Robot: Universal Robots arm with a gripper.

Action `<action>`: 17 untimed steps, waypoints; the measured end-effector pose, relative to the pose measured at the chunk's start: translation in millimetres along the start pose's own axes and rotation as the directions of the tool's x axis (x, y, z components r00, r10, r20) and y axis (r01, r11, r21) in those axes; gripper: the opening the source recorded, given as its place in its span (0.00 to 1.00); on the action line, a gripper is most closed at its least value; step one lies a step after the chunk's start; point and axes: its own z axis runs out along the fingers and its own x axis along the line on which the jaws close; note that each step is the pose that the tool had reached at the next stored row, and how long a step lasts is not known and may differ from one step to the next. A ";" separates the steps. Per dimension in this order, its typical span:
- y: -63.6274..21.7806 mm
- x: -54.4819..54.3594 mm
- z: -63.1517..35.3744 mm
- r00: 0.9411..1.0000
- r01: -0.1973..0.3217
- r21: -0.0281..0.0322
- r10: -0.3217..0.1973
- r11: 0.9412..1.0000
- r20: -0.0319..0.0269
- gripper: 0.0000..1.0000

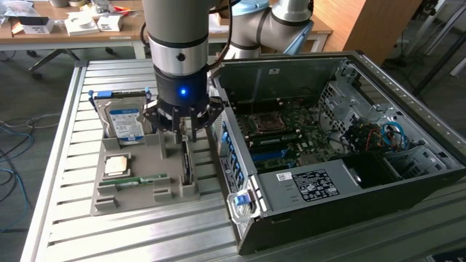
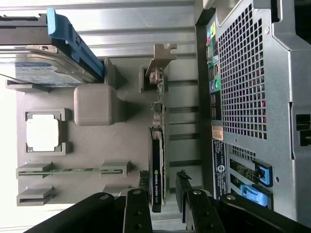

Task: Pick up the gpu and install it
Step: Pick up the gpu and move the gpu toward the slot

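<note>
The gpu (image 1: 187, 164) stands on edge in a slot of the grey holder tray (image 1: 149, 155), just beside the open computer case (image 1: 407, 164). My gripper (image 1: 183, 136) hangs directly over the card's nearer half, pointing down. In the wrist view the gpu (image 2: 157, 165) is edge-on, dark with a metal bracket at one end. My gripper (image 2: 163, 180) is open, with one black finger (image 2: 144, 180) on each side of the card's near end and a small gap showing on the case side. Nothing is gripped.
The tray also holds a silver hard drive (image 1: 124, 121) with a blue label, a square processor (image 1: 117, 165) and a green memory stick (image 1: 135, 181). The case's motherboard (image 1: 280, 134) lies exposed. Tables with boxes (image 1: 80, 24) stand at the back.
</note>
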 end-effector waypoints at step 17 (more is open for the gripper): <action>-0.8 0.3 12.3 1.000 0.000 0.000 0.000 1.000 0.000 0.43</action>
